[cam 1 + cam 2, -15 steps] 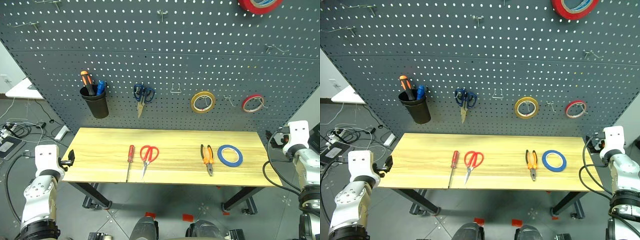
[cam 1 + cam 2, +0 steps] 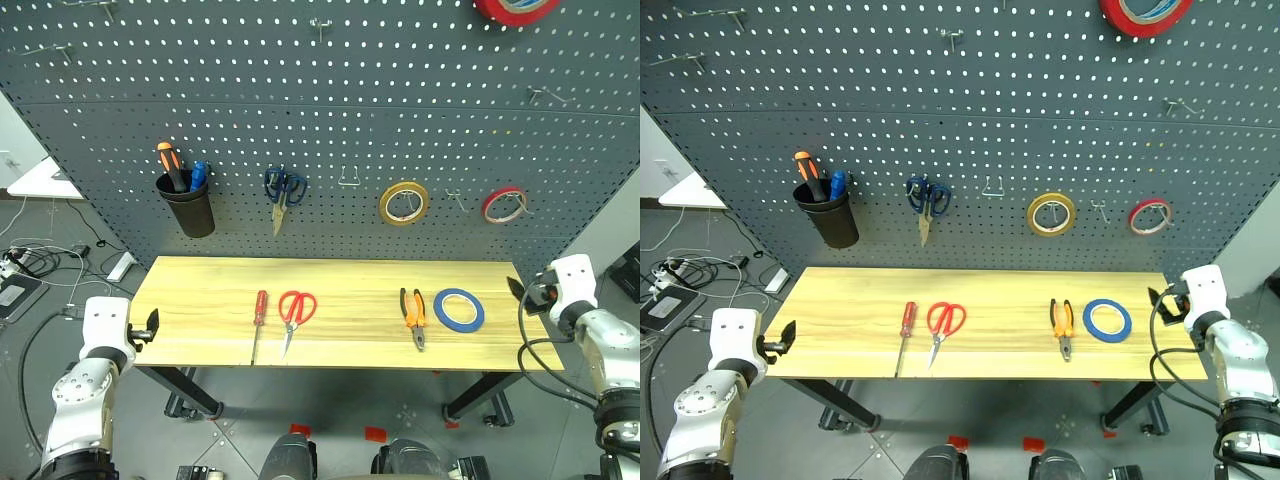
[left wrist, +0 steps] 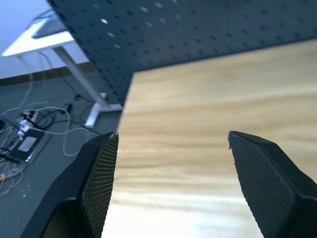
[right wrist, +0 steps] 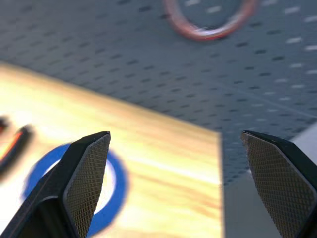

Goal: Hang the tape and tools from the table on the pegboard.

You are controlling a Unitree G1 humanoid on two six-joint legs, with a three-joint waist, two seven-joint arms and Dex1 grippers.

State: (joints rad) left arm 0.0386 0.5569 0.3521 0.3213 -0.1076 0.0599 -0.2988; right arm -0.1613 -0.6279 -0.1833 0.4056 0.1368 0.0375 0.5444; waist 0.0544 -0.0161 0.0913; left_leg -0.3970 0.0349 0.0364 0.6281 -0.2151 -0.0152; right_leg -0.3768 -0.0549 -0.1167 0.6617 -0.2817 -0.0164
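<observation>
On the light wood table lie, from left to right, a red-handled screwdriver, red scissors, orange-and-black pliers and the blue tape ring. The dark grey pegboard rises behind it. My left gripper is open off the table's left front corner, empty, with the tabletop ahead of it. Open and empty too, my right gripper hangs at the table's right end. In its wrist view the tape lies just ahead, apart from the fingers.
The pegboard carries a black cup holding an orange-and-black screwdriver, blue-handled scissors, a yellow roll, a red roll, another red roll at the top, and a bare hook. Cables lie on the floor, left.
My right hand has moved in toward the table's right end. The left hand has shifted slightly toward the table's corner. The tools and tape lie as before.
</observation>
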